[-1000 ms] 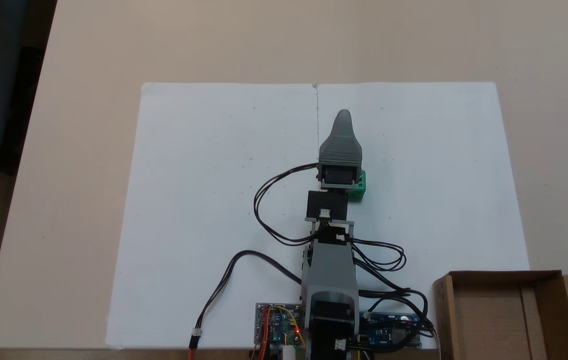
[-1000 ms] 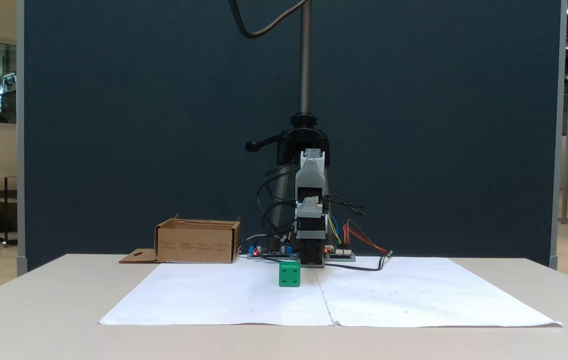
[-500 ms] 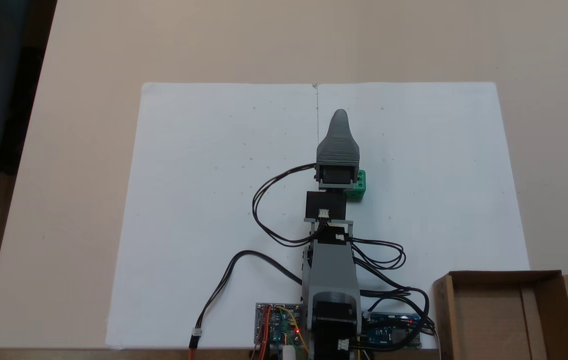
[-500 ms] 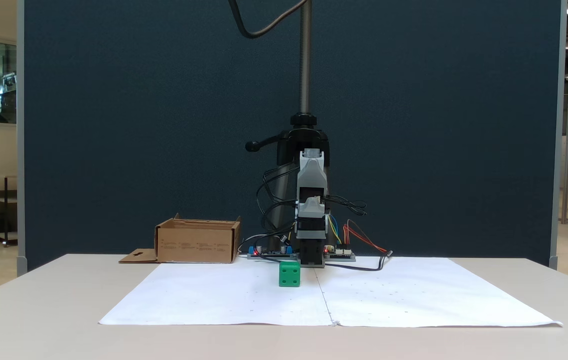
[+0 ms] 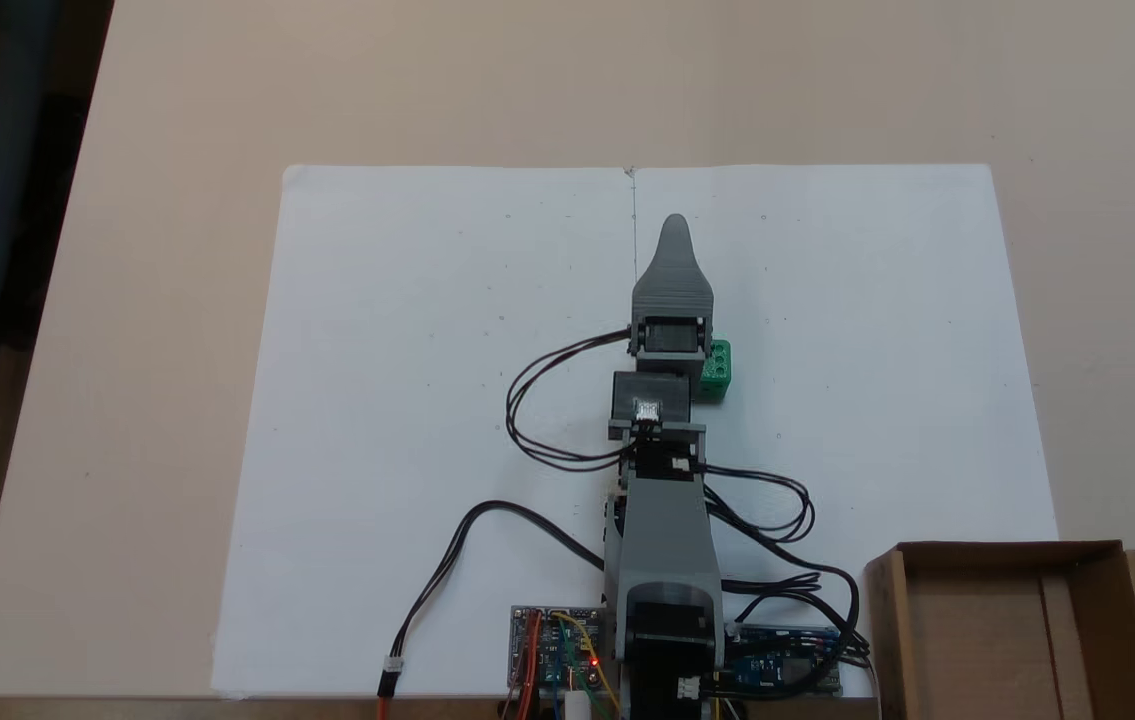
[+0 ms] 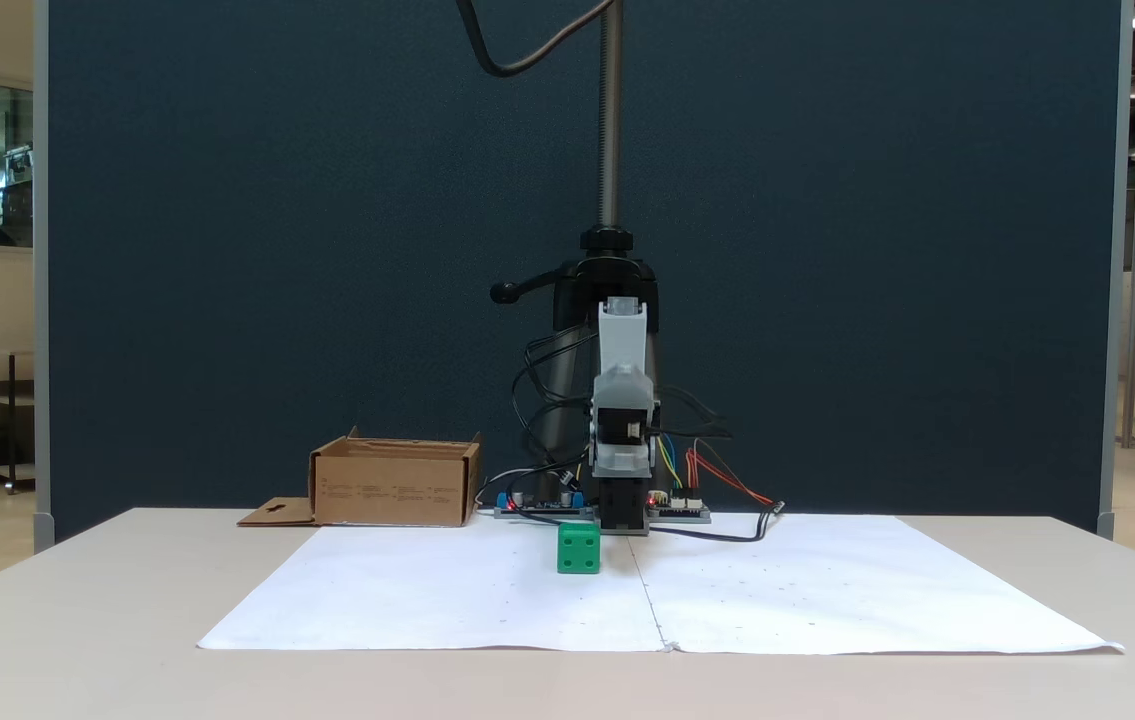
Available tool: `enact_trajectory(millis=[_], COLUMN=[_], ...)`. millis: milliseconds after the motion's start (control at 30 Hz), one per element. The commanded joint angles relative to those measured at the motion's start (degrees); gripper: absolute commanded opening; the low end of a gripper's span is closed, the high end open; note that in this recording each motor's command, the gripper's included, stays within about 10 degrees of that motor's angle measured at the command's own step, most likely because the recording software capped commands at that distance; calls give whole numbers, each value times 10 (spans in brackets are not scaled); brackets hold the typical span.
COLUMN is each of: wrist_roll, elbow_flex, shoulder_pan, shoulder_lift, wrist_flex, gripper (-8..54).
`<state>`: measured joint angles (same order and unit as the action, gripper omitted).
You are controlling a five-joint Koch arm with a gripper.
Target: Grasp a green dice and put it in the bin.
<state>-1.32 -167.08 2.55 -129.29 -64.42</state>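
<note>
— Where is the green dice (image 5: 717, 368)?
— On the white paper (image 5: 407, 400), mid-table, well apart from the bin (image 5: 987, 640) at the table's corner.
— The gripper (image 5: 675, 228)?
— Above the paper; its fingers are partly open.

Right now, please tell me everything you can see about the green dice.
The green dice is a small bright green cube, plastic by its look, with round pip holes on its faces. It rests flat and upright on the white paper sheet, near the sheet's centre seam. From above, the arm's wrist covers part of it. The arm does not touch it. It lies apart from the cardboard box.
</note>
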Motion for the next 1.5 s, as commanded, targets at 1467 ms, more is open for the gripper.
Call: enact_trajectory(millis=[1467], wrist_roll=[-98], elbow_flex=[578], shoulder_pan=[4], shoulder_lift=[-39], wrist_flex=[1316], gripper=[434])
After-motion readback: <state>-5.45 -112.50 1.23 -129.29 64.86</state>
